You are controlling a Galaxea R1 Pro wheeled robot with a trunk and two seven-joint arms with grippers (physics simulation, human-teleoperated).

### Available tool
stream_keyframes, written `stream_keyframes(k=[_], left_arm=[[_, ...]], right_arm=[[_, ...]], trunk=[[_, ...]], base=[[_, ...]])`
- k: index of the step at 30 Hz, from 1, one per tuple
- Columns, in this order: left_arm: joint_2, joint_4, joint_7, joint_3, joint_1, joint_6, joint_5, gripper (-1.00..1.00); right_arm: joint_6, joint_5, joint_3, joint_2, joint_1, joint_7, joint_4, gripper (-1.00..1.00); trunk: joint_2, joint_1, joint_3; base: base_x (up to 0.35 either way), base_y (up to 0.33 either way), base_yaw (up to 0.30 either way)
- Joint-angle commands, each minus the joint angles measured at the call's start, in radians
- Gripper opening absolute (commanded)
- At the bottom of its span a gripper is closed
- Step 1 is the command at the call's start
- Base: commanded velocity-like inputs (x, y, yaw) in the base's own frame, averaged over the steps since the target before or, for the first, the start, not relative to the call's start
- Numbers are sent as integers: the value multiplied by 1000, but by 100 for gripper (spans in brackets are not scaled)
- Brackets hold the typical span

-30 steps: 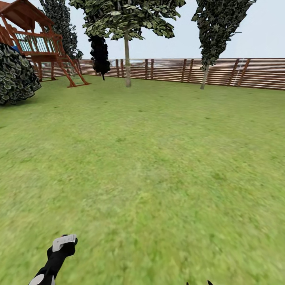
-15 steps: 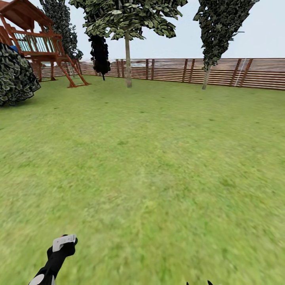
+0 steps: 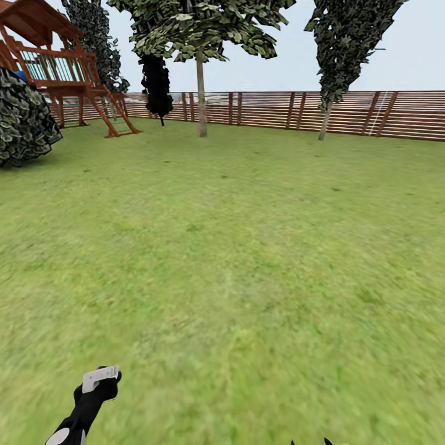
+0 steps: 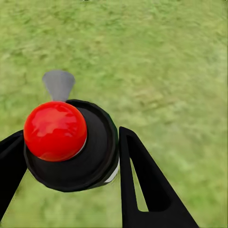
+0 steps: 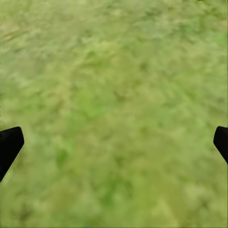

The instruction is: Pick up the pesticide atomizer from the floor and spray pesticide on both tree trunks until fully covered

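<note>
Grass spreads to a slatted fence, with two thin-trunked trees before it and a wooden play frame at far left. In the left wrist view, the left end effector pinches the atomizer, its red top facing the camera. Over bare lawn, the right end effector has its fingertips spread wide, holding nothing.

A wide green lawn runs back to a brown slatted fence under a pale, even sky. At far left stand a wooden play tower and a dark leafy bush.
</note>
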Motion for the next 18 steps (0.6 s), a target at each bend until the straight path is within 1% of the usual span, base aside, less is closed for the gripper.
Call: stream_keyframes(k=[1,15,18], left_arm=[[0,0,1,0,0,0,0,-100],[1,-1,1,0,0,-1,1,-100],[-1,-24,0,1,0,1,1,-100]], right_arm=[[0,0,0,0,0,0,0,100],[0,0,0,0,0,0,0,100],[0,0,0,0,0,0,0,100]], trunk=[[0,0,0],[0,0,0],[0,0,0]], base=[[295,151,0],[295,151,0],[295,151,0]])
